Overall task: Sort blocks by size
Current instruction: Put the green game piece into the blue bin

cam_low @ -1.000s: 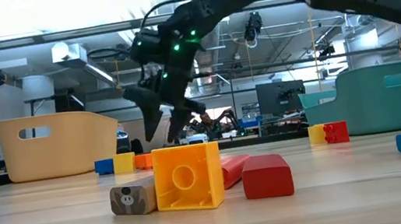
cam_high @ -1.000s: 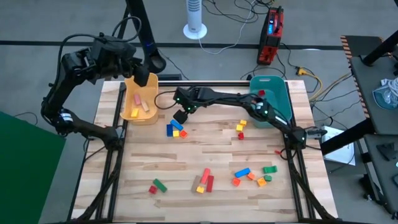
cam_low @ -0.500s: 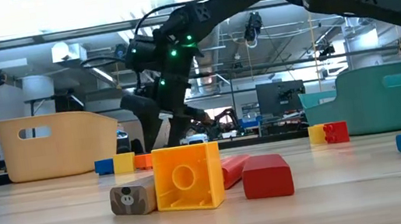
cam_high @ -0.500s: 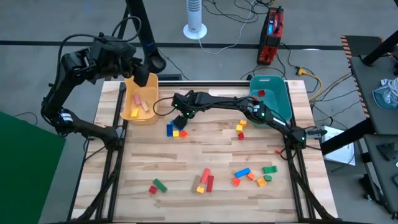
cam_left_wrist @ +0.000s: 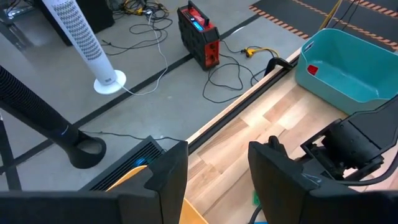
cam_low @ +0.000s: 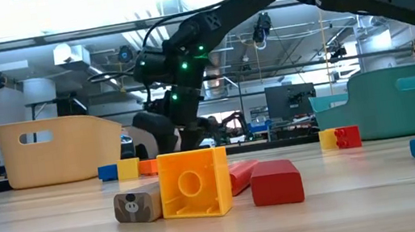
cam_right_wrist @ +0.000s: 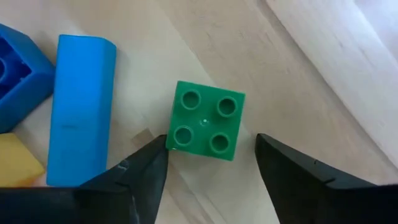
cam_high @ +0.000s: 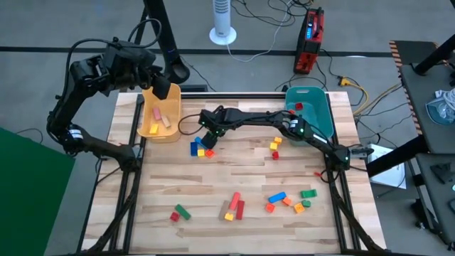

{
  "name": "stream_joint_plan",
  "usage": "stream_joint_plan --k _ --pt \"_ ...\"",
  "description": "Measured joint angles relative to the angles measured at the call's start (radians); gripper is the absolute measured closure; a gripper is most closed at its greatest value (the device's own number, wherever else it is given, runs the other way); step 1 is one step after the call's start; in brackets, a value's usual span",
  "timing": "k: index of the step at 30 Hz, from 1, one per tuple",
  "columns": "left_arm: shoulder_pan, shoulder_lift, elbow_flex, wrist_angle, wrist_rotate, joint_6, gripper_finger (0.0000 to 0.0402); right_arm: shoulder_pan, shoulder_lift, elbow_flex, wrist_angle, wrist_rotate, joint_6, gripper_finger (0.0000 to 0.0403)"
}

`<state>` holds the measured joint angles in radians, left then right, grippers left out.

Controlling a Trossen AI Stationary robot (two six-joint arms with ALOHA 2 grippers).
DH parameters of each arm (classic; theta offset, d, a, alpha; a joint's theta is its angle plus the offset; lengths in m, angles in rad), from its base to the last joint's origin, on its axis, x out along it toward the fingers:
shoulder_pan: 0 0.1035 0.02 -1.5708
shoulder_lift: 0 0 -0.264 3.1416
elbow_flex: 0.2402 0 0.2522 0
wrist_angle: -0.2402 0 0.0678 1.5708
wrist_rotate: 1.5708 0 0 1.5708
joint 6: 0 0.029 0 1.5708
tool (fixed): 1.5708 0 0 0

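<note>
Right pincer [cam_right_wrist: 208, 180] is down low over the table [cam_high: 234, 171], fingers spread wide, straddling a green cube [cam_right_wrist: 207, 120] that sits studs-up on the pale wood planks. Nothing is gripped; the cube lies flat between the two dark fingers. Just beside it lie a blue bar [cam_right_wrist: 81, 109], a blue cube [cam_right_wrist: 18, 71] and a bit of yellow.

From above, that right arm reaches across from the teal bin [cam_high: 313, 117] to the back-left part of the table, its pincer [cam_high: 207, 131] at the small cluster of blue, yellow and orange blocks [cam_high: 200, 148]. The left pincer [cam_left_wrist: 217, 165] hangs open and empty above the yellow bin [cam_high: 159, 114], which holds a couple of blocks. The teal bin has a red block [cam_high: 299, 107] in it.

Other blocks are scattered over the wood: a yellow and red pair [cam_high: 275, 147] mid-right, a mixed group [cam_high: 288, 200] front-right, bars [cam_high: 234, 205] at the front centre, a green and red pair [cam_high: 179, 212] front-left.

Around the table: grey floor, a white tower fan [cam_high: 222, 20], a red box [cam_high: 311, 39] with trailing cables. The low view shows a workshop with ceiling ducts and monitors behind.
</note>
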<state>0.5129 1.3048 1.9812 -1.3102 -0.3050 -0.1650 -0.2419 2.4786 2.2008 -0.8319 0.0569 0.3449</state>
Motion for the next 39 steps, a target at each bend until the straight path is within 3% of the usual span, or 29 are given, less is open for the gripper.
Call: stream_joint_plan --k 15,23,33,39 --pt "0.000 0.001 0.000 0.000 0.000 0.026 0.0245 -0.002 -0.016 0.002 -0.008 -0.004 -0.048 0.0306" --pt "0.000 0.000 0.000 0.000 0.000 0.035 0.0245 -0.024 -0.103 0.014 -0.076 -0.040 -0.076 0.0387" --pt "0.000 0.000 0.000 0.002 -0.001 0.086 0.0245 -0.090 -0.124 0.015 -0.016 -0.193 -0.084 0.0380" --pt "0.000 -0.011 0.000 0.001 -0.036 0.104 0.0245 -0.106 -0.083 0.014 -0.004 -0.195 -0.110 0.0291"
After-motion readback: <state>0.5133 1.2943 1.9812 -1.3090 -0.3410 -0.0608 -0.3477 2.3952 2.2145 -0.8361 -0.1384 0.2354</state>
